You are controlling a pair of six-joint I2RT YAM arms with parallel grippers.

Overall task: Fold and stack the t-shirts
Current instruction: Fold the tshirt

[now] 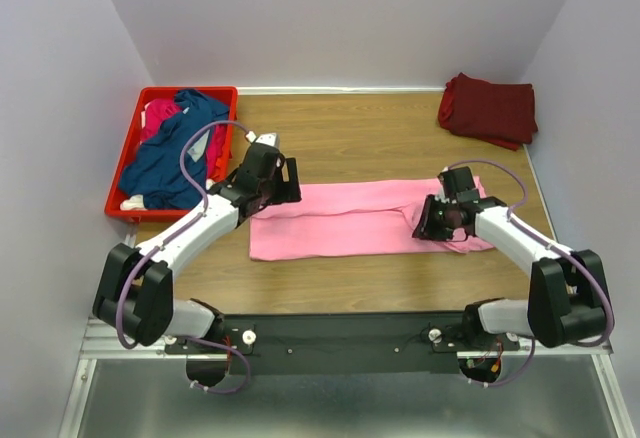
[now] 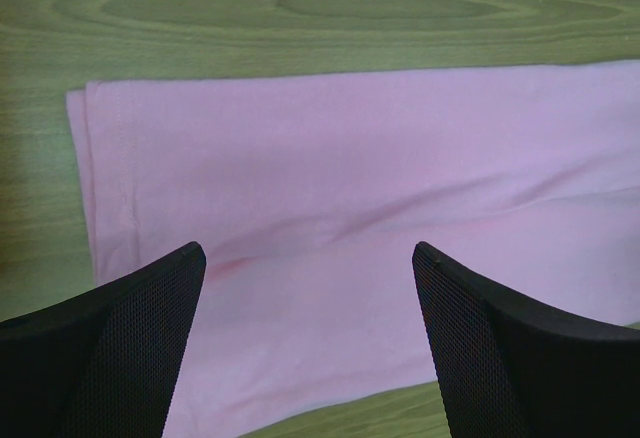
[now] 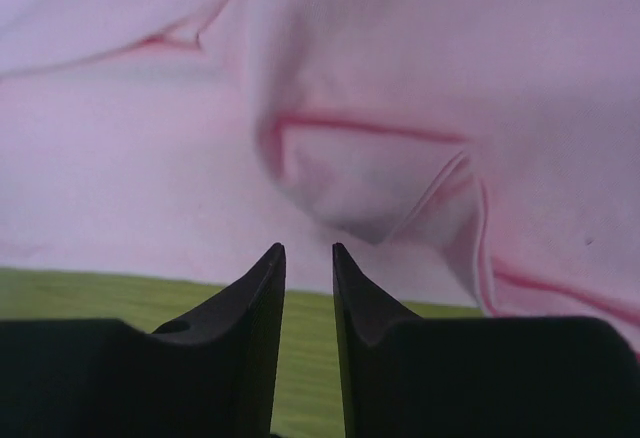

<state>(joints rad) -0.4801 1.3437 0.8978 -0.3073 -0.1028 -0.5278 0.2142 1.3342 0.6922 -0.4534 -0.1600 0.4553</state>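
A light pink t-shirt [image 1: 350, 220] lies folded into a long band across the middle of the table. My left gripper [image 1: 288, 186] hovers over its left end, open wide, with pink cloth [image 2: 350, 158] below and nothing between its fingers [image 2: 150, 338]. My right gripper [image 1: 432, 220] is low at the wrinkled right end of the pink shirt [image 3: 400, 58]. Its jaws stand a narrow gap apart just over the cloth edge, with pink cloth showing between the tips. A dark maroon t-shirt [image 1: 488, 108] lies folded at the back right. Navy blue [image 1: 175, 158] and magenta [image 1: 160, 116] t-shirts are heaped in the crate.
The red plastic crate [image 1: 190, 89] stands at the back left, close to my left arm. White walls close in the table on three sides. Bare wood shows in front of and behind the pink shirt.
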